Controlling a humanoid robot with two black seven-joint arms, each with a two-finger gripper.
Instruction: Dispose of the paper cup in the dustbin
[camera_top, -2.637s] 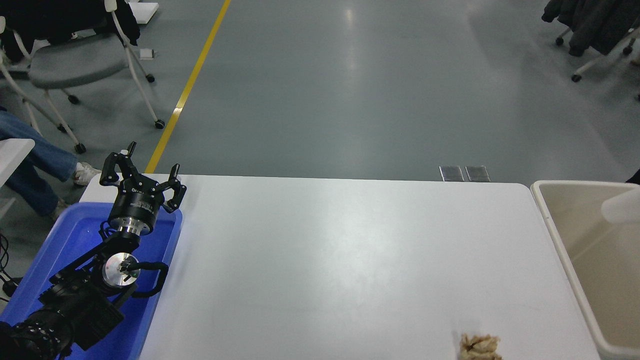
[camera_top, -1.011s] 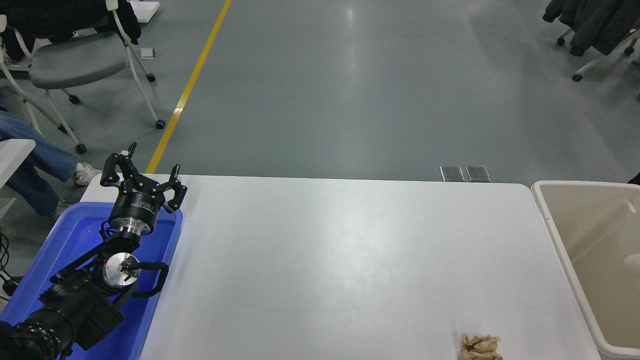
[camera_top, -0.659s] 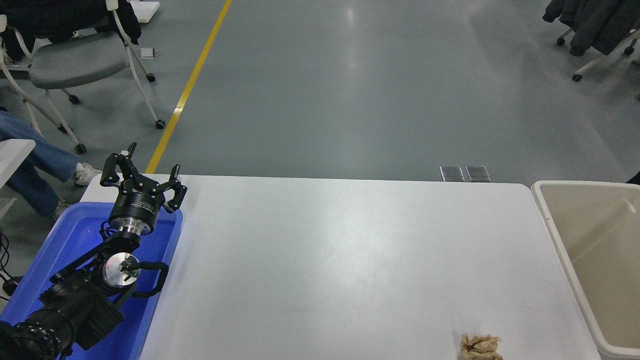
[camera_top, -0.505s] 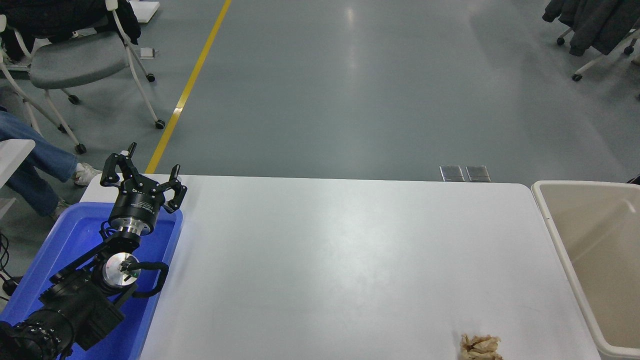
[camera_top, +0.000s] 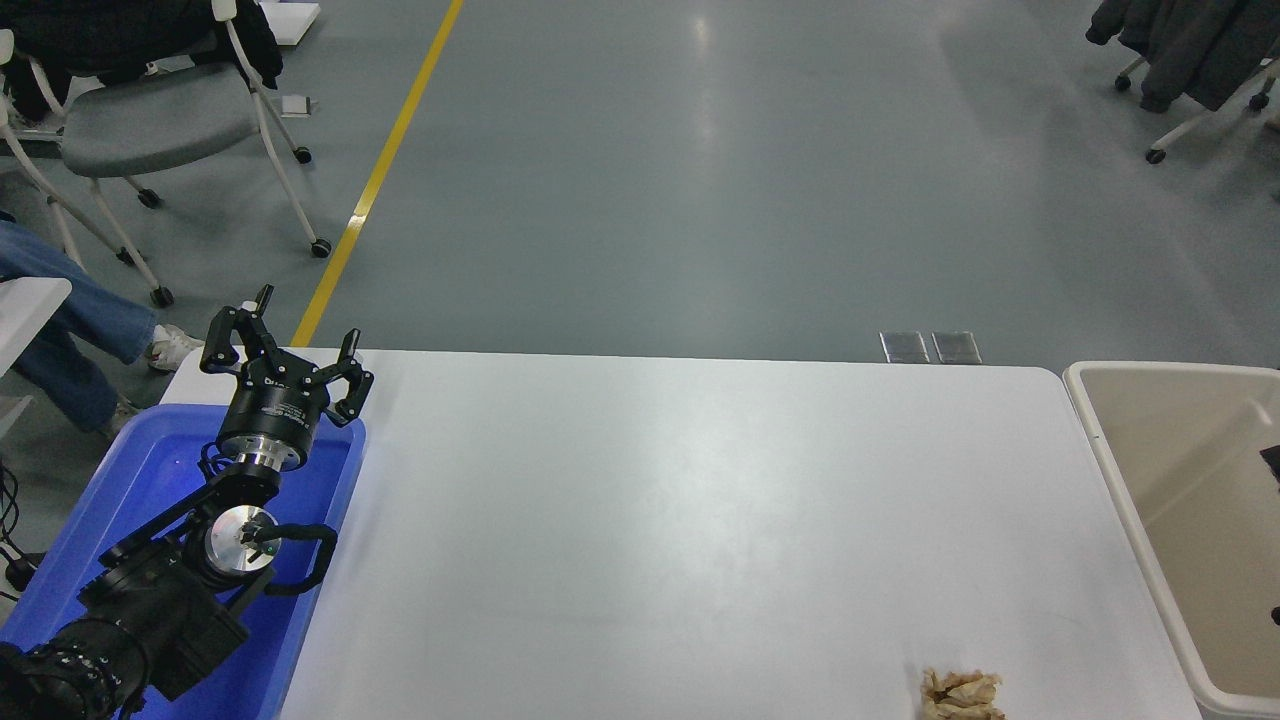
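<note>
The paper cup is out of view. The cream-beige dustbin (camera_top: 1110, 470) stands off the table's right end, and the part of its inside that shows holds nothing. Only small black slivers of my right arm (camera_top: 1271, 461) show at the picture's right edge, over the bin; its gripper is out of view. My left gripper (camera_top: 285, 347) is parked at the lower left, open and empty, above the far end of the blue tray.
A bright blue plastic tray (camera_top: 120, 480) lies at the table's left end under my left arm. A crumpled tan paper wad (camera_top: 960, 694) lies near the table's front right edge. A chair (camera_top: 150, 115) and a seated person's legs (camera_top: 70, 310) are at the far left.
A blurred white cup showed over the bin's right side 2.6 s ago and no longer shows. Black slivers of my right arm have come in at the right edge. The left arm has not moved.
</note>
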